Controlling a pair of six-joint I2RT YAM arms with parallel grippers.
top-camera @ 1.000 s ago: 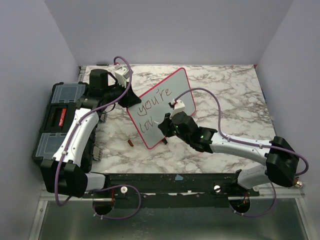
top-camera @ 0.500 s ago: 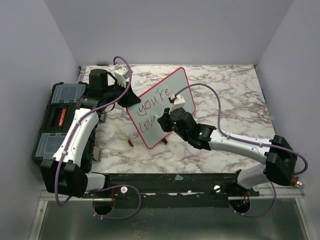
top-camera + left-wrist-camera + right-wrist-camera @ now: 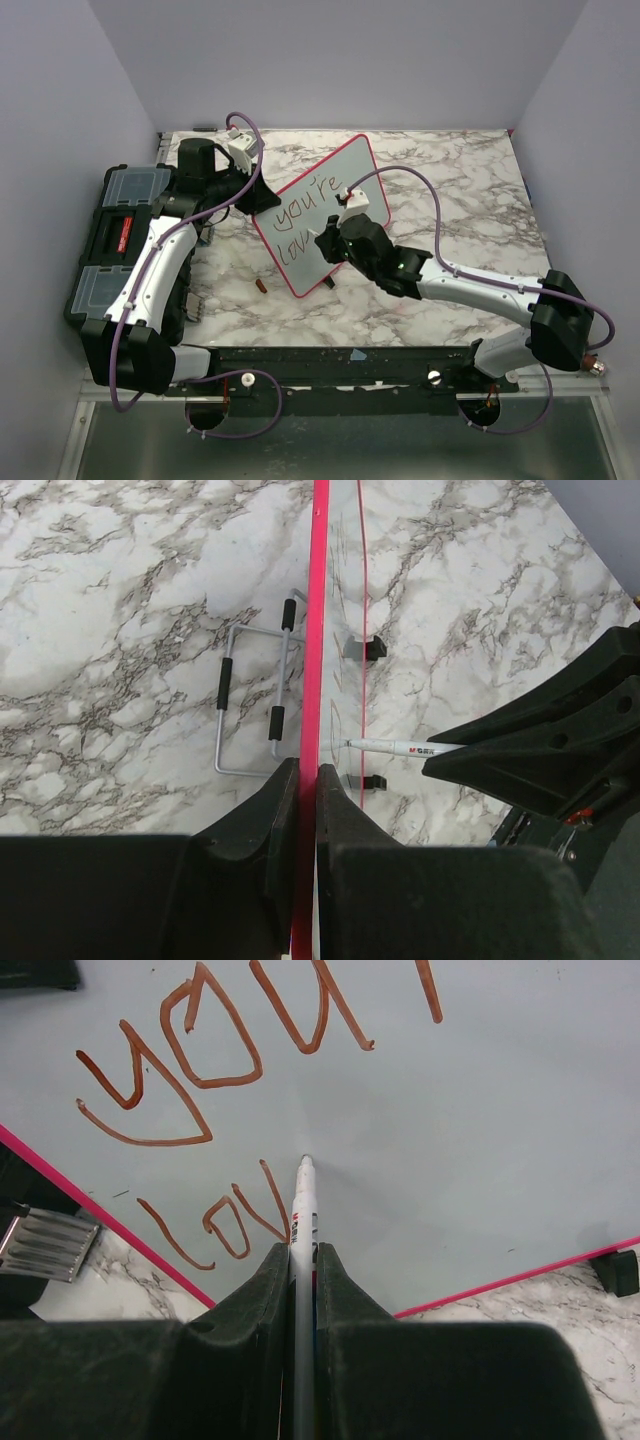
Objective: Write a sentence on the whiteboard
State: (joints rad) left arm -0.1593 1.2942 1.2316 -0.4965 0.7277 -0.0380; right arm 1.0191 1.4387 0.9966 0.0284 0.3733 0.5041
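The whiteboard (image 3: 318, 205) stands tilted on the marble table, pink-framed, with "you're" and "lov" written in brown. My left gripper (image 3: 252, 203) is shut on its left edge; in the left wrist view the pink frame (image 3: 312, 660) runs between my left gripper (image 3: 308, 770) fingers. My right gripper (image 3: 326, 243) is shut on a white marker (image 3: 302, 1210) whose tip hovers just off the board surface (image 3: 480, 1140) just right of the "lov" (image 3: 215, 1225). The marker (image 3: 400, 747) also shows in the left wrist view, pointing at the board.
A black toolbox (image 3: 115, 240) with clear lid compartments sits at the left table edge. A small brown cap (image 3: 261, 286) lies on the marble in front of the board. A wire stand (image 3: 255, 705) lies behind the board. Grey walls enclose the table.
My right gripper has shifted slightly up with the marker, past the end of "lov". The left arm and board have stayed still.
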